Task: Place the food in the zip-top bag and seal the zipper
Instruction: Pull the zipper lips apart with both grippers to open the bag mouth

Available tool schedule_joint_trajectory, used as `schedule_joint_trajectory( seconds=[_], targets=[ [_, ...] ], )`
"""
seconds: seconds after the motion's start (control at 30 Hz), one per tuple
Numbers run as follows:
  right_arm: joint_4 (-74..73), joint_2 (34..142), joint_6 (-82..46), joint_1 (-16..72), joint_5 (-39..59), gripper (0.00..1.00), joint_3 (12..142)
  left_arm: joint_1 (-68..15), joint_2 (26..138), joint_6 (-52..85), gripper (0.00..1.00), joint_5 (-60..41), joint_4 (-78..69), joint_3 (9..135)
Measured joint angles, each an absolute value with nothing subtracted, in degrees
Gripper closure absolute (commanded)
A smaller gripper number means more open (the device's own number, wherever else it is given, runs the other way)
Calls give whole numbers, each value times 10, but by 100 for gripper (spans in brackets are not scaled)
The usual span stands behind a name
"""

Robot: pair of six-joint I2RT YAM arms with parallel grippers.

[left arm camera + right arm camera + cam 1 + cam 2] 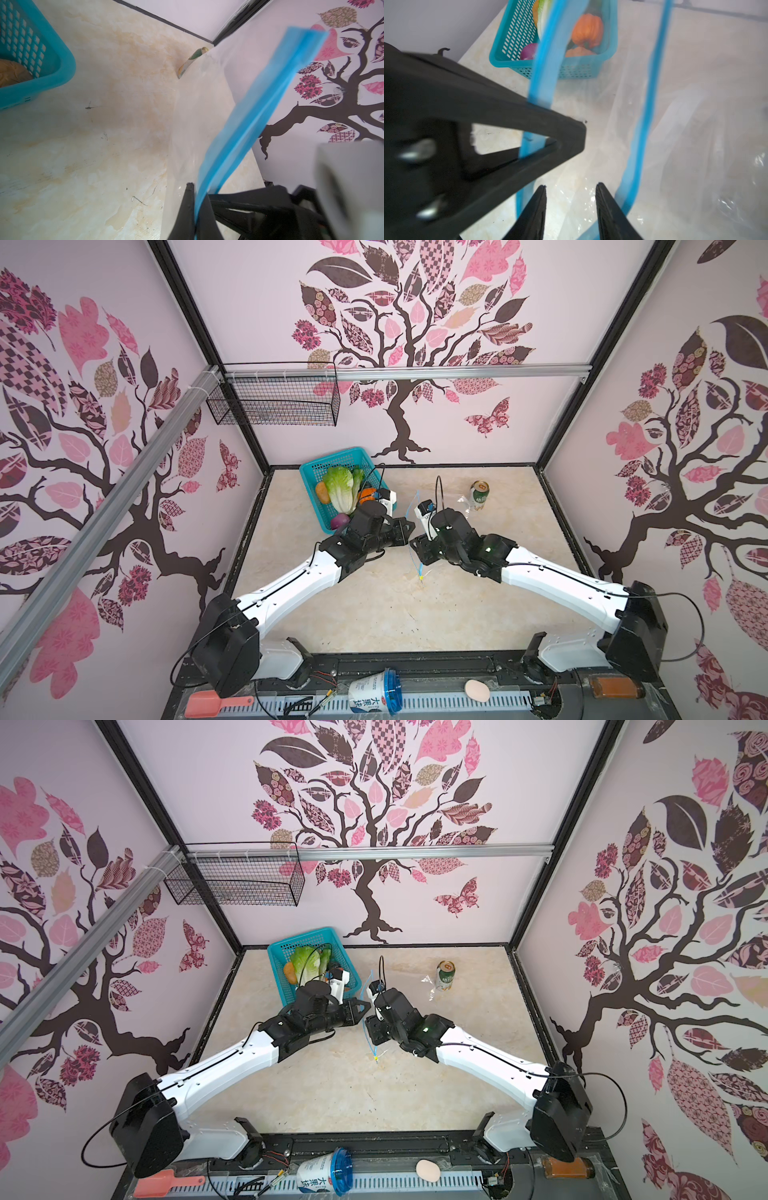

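The zip-top bag (695, 124) is clear plastic hanging between my two grippers, its mouth parted. One side of the light blue zipper (249, 116) is pinched in my left gripper (199, 190), which is shut on it. The other side of the zipper (652, 83) runs free past my right gripper (571, 185), which is open over clear plastic. The yellow slider (422, 578) dangles low. The food sits in the teal basket (316, 466): napa cabbage (340, 489), pumpkin (588, 29), purple onion (529, 52). In both top views the grippers meet mid-table (410, 526) (372, 1031).
A green-white drink can (480, 495) stands at the back right, beside a bit of clear plastic. A black wire basket (274, 402) hangs on the back wall. On the front ledge lie a pink scoop (216, 703), a yogurt cup (374, 695) and a pinkish egg-shaped thing (477, 690).
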State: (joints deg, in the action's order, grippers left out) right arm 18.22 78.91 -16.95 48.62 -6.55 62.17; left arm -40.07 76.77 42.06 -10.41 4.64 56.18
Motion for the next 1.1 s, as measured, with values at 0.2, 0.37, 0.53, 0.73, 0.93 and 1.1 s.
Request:
schedule_joint_trajectory(
  seconds=[0.2,0.37,0.53,0.73,0.93,1.1],
  targets=[
    [182,789,-172,486,-93,55,622,-401,755,422,100,-101,38,550],
    [189,774,-173,486,-111,50,622,-401,755,423,100,-101,39,543],
    [167,728,-166,486,-102,41,609,-401,755,425,100,-96,39,542],
    [138,707,-166,480,-92,52,585,-401,755,427,100,-95,39,542],
    [123,720,-173,455,-77,59,569,-401,750,427,100,-93,39,542],
    [105,730,-180,438,-51,61,550,-401,748,427,100,-93,39,542]
  ],
)
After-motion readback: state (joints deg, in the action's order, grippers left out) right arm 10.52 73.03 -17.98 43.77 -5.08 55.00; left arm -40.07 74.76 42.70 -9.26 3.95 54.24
